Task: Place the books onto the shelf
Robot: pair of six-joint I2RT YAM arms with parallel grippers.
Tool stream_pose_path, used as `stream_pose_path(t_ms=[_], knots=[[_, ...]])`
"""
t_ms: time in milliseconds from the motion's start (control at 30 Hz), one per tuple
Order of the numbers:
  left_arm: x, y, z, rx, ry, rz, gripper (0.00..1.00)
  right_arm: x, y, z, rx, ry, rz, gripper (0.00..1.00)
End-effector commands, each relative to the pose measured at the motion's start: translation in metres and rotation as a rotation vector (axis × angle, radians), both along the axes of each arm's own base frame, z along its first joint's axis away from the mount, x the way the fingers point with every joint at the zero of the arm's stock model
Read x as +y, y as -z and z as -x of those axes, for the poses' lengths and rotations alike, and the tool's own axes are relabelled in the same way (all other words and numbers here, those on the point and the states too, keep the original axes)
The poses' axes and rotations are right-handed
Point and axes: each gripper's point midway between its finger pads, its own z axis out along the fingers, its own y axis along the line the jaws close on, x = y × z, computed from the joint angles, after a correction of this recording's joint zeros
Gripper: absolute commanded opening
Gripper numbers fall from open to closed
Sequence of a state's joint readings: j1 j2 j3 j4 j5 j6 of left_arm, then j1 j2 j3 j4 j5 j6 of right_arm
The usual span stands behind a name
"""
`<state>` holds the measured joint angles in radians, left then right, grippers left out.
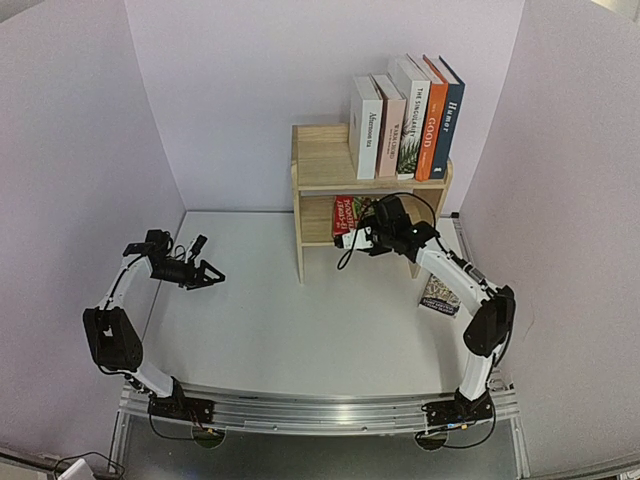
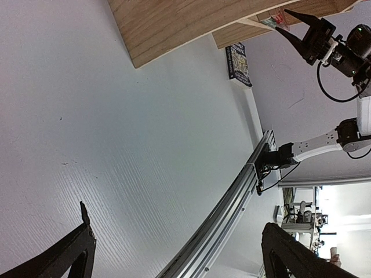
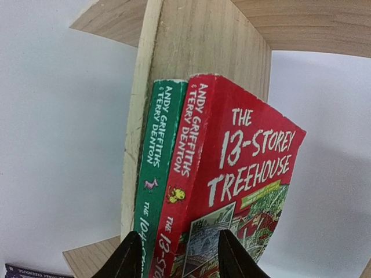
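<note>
Mostly, we had the job done: five books point(image 1: 405, 115) stood atop the shelf point(image 1: 322, 160), while a green paperback point(image 3: 155, 174) and a red Treehouse book point(image 3: 232, 174) stood on its lower tier. Our right gripper point(image 3: 179, 237) straddled the red one; pinching or releasing, we could not tell. Our left gripper point(image 1: 205, 274) hung spread wide. One last paperback point(image 1: 440, 296) lay on the table point(image 1: 260, 330).

Your left gripper point(image 2: 177, 231) hangs over the white table point(image 2: 116, 133), fingers point(image 2: 72, 255) spread wide. The wooden shelf point(image 2: 174, 26) fills the top edge. A dark book point(image 2: 239, 62) lies flat on the table just beyond it, near the metal rail point(image 2: 232, 214). The right gripper point(image 2: 290, 26) points into the shelf's lower tier; you can't tell its grip from here.
</note>
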<state>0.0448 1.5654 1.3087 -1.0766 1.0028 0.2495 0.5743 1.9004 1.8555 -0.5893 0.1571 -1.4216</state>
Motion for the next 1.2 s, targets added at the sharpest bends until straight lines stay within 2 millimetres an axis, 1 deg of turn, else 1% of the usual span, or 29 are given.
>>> stream_pose_path(t_ms=[0,167,300,400,600,733,1000,1167], knots=[[-0.004,-0.018,0.0,-0.053,0.023,0.027,1.0,-0.025,-0.033,0.007,-0.047,0.065,-0.047,0.43],[-0.004,-0.018,0.0,-0.054,0.024,0.03,1.0,-0.043,-0.034,0.011,-0.045,0.102,-0.045,0.42],[-0.004,-0.017,-0.001,-0.051,0.023,0.03,1.0,-0.052,-0.033,0.009,-0.039,0.123,-0.044,0.41],[-0.004,-0.019,-0.001,-0.053,0.023,0.03,1.0,-0.055,-0.029,0.006,-0.031,0.131,-0.043,0.4],[-0.004,-0.019,0.0,-0.053,0.024,0.027,1.0,-0.053,-0.023,0.004,-0.014,0.13,-0.045,0.4],[-0.004,-0.019,0.0,-0.056,0.025,0.027,1.0,-0.056,-0.022,0.001,-0.015,0.137,-0.044,0.4],[-0.004,-0.018,-0.003,-0.048,0.025,0.03,1.0,-0.049,-0.023,-0.008,-0.017,0.124,-0.054,0.39],[-0.004,-0.017,-0.002,-0.049,0.027,0.027,1.0,-0.048,-0.025,-0.008,-0.021,0.124,-0.059,0.39]])
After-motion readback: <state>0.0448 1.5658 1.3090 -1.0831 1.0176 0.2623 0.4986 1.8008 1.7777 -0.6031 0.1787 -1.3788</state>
